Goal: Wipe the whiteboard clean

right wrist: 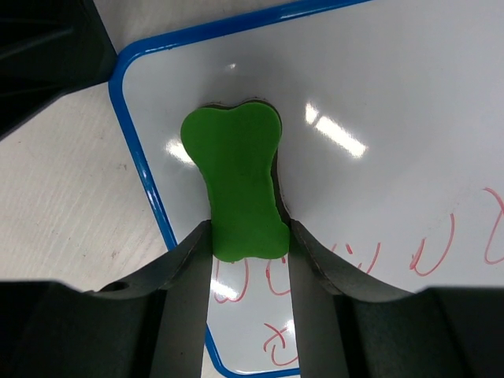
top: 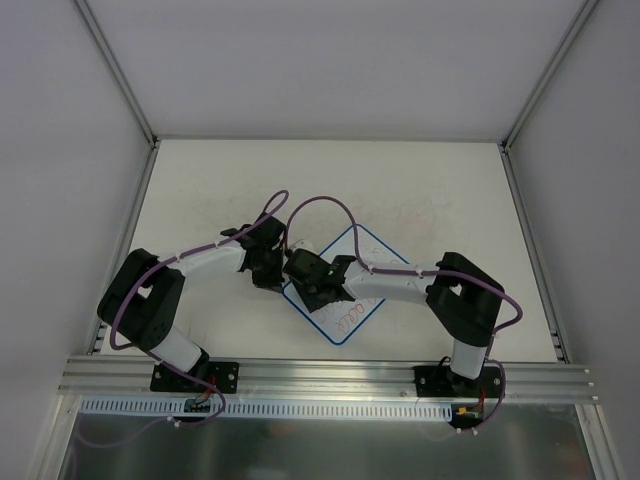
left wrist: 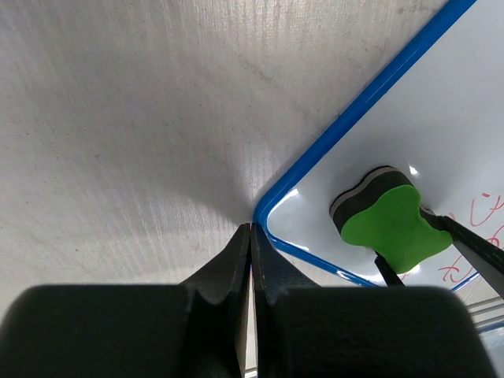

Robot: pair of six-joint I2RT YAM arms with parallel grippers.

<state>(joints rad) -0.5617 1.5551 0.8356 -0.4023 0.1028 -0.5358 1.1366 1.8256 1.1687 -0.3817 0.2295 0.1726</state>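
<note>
In the right wrist view the right gripper [right wrist: 247, 233] clamps the eraser [right wrist: 235, 181], long axis up-frame, on the whiteboard [right wrist: 378, 94] near its upper-left corner, with the scribbles [right wrist: 429, 252] at lower right, while the left gripper [left wrist: 250, 240], pinched closed, sits just outside that corner.

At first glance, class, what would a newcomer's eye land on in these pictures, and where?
The bright green bone-shaped eraser, clamped in the right gripper and resting on the whiteboard near its blue-rimmed corner. Next, red scribbles at the board's near end. The left gripper, shut, sits just outside that corner.
</note>
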